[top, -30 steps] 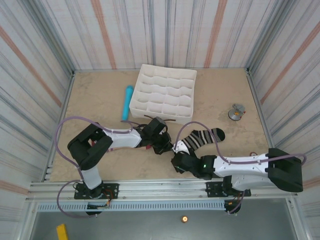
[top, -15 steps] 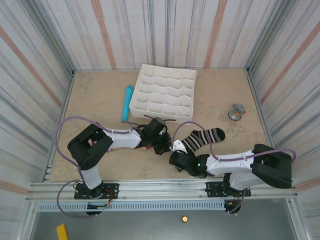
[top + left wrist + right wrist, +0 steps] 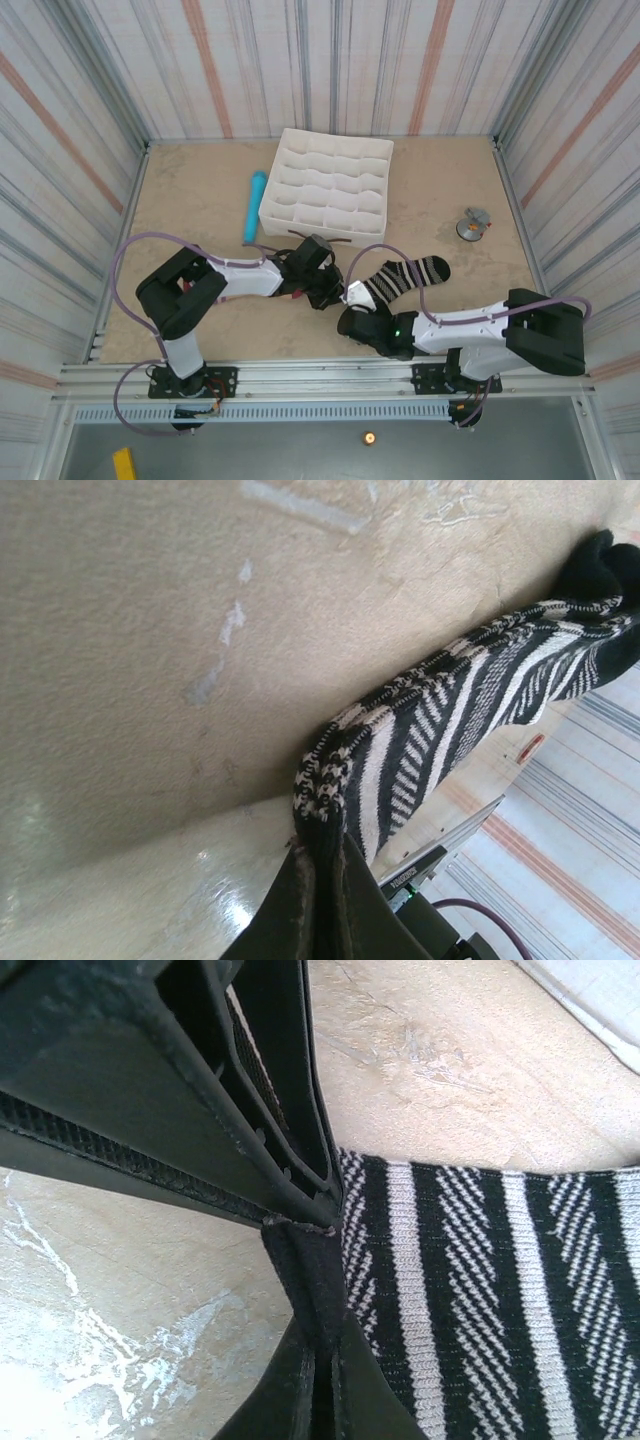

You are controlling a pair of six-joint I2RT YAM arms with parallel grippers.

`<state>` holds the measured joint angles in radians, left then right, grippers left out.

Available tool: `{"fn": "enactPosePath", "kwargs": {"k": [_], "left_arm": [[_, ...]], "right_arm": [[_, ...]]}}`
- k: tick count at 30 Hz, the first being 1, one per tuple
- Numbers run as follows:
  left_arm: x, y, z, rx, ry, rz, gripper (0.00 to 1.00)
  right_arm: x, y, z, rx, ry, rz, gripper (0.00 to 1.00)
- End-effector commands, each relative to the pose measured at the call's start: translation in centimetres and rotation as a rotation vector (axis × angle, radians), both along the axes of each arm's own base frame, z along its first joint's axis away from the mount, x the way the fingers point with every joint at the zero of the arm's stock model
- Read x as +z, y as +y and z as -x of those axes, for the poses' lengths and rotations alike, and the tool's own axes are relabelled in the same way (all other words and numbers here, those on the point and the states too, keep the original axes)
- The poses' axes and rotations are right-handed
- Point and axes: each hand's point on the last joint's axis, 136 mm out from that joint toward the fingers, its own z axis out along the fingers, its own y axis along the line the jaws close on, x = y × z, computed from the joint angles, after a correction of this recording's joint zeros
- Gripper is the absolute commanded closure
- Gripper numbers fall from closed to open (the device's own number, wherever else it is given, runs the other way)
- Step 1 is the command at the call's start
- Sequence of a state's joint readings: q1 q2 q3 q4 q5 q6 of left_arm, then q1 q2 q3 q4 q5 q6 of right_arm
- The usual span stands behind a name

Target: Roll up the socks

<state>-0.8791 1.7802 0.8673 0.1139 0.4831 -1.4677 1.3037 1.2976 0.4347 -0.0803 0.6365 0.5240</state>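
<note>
Shows bright, even overhead light with only soft, short shadows, a pale sheen on the worktop (image 3: pixel 200 870) in the left wrist view, and slight blur nearest both wrist lenses.

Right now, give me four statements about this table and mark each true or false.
1. The left claw and right claw are both shut on the sock. True.
2. The sock lies inside the tray. False: it lies on the table, nearer the arms than the tray.
3. The cylinder lies left of the tray. True.
4. The sock is plain red. False: it is black with white stripes.
</note>
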Motion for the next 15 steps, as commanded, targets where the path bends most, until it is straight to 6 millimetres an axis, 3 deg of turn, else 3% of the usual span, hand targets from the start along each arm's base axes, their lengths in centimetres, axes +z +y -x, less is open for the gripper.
{"fn": "enactPosePath", "kwargs": {"k": [1, 8, 15], "left_arm": [[-0.6, 0.1, 0.0, 0.007, 0.008, -0.008, 0.89], [-0.1, 0.2, -1.1, 0.039, -0.030, -0.003, 0.61], [1.8, 0.3, -2.0, 0.016, -0.115, -0.017, 0.54]], "right_arm": [[0.9, -0.6, -0.1, -0.063, -0.017, -0.036, 0.99], [-0.2, -1.1, 0.9, -0.078, 0.140, -0.194, 1.00], [-1.1, -2.0, 2.2, -0.100, 0.297, -0.303, 1.00]]}}
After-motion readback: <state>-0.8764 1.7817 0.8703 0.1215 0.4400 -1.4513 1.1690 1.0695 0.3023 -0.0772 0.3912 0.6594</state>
